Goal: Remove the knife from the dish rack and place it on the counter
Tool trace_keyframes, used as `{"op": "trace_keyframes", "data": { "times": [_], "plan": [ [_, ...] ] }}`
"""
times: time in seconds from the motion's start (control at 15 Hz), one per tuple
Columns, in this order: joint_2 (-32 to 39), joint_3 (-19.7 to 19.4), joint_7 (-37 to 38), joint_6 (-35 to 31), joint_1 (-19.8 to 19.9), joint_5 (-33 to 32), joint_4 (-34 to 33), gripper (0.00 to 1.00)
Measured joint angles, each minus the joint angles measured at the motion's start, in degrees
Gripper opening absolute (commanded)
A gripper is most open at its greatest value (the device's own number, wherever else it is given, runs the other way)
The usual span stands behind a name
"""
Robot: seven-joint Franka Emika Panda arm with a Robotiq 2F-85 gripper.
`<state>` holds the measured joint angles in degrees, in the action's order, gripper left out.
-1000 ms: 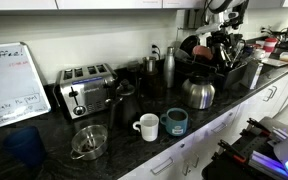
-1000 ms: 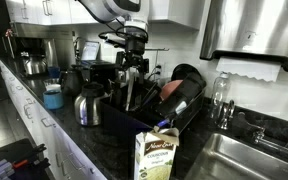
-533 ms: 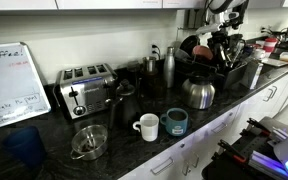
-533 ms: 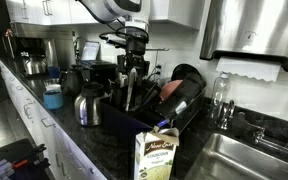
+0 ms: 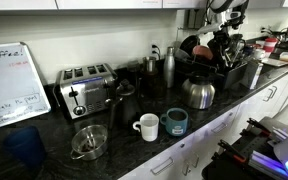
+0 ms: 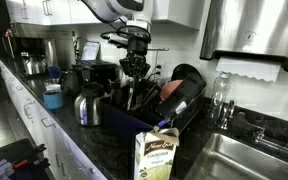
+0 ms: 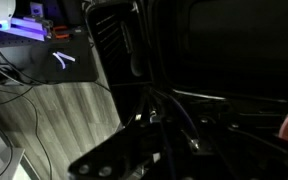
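Observation:
The black dish rack [image 5: 236,74] [image 6: 176,116] stands on the dark speckled counter [image 5: 119,158] [image 6: 96,138], crowded with dark dishes and upright utensils. My gripper [image 5: 222,42] [image 6: 134,76] points straight down into the rack's utensil end. Its fingers are drawn together round a thin dark handle [image 6: 133,90], which I take for the knife; the blade is hidden among the utensils. The wrist view is very dark: the gripper [image 7: 174,125] shows only as black shapes over the rack's bars, with wooden floor to the left.
A chrome toaster [image 5: 87,88], a steel kettle [image 5: 198,92] [image 6: 88,105], a white mug [image 5: 147,126], a teal mug [image 5: 176,121] and a metal bowl [image 5: 88,141] sit on the counter. A carton [image 6: 156,155] stands by the rack, and the sink [image 6: 246,160] lies beyond it.
The gripper's fingers stood spread over the rack's utensils and have now closed together. The arm has stayed in the same place.

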<state>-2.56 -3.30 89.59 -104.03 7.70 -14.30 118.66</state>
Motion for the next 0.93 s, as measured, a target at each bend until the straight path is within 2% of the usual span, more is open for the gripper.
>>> {"op": "trace_keyframes", "data": {
  "times": [0.4, 0.93],
  "plan": [
    [-0.23, -0.4, 0.0, 3.24, 0.0, 0.0, -0.53, 0.01],
    [-0.25, -0.86, -0.16, 3.47, 0.0, 0.11, -0.9, 0.01]
  ]
}}
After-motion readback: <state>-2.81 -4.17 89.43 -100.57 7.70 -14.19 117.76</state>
